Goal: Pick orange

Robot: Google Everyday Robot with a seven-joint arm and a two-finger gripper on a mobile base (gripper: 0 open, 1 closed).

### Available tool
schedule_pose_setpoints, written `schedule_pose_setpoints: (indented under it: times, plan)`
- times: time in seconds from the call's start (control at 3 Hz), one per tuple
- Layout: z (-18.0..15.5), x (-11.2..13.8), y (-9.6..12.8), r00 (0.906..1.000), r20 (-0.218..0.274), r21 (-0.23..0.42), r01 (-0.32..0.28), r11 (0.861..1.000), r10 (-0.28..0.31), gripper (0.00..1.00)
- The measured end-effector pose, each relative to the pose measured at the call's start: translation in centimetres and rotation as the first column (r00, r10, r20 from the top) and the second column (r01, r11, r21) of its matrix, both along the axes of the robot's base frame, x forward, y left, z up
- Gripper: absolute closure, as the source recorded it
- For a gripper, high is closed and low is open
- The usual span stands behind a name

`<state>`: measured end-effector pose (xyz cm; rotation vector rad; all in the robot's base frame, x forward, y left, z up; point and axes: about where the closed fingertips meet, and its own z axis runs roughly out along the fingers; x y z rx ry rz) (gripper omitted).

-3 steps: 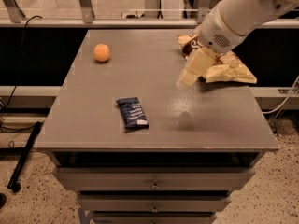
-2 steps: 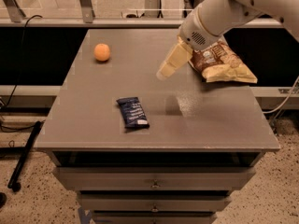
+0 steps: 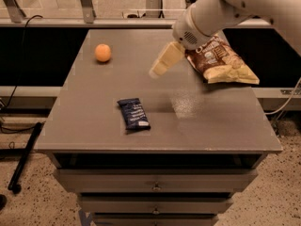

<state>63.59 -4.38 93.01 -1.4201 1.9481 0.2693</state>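
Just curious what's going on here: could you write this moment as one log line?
gripper: over table, right of orange, not touching it | orange: on table, far left, not picked | nearby: snack bar, chip bag

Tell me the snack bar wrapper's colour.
The snack bar wrapper is dark blue in the camera view; the gripper hovers over the table.

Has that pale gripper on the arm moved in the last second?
Yes. The gripper has shifted away from the chip bag and toward the orange, which has stayed put. It is not yet at the orange.
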Motion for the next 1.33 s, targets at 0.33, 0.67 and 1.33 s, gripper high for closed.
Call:
schedule_pose_setpoints:
  times: [0.33,0.67,1.33]
  plan:
    - [0.1,3.0,4.2,0.9977,0.046,0.077,-0.052,0.996,0.049,0.0]
    - [-0.4,6.4,8.7,0.9919,0.078,0.159,-0.112,0.981,0.101,0.0]
    - [-3.3,10.3,15.2,0.9794,0.113,0.235,-0.19,0.953,0.167,0.0]
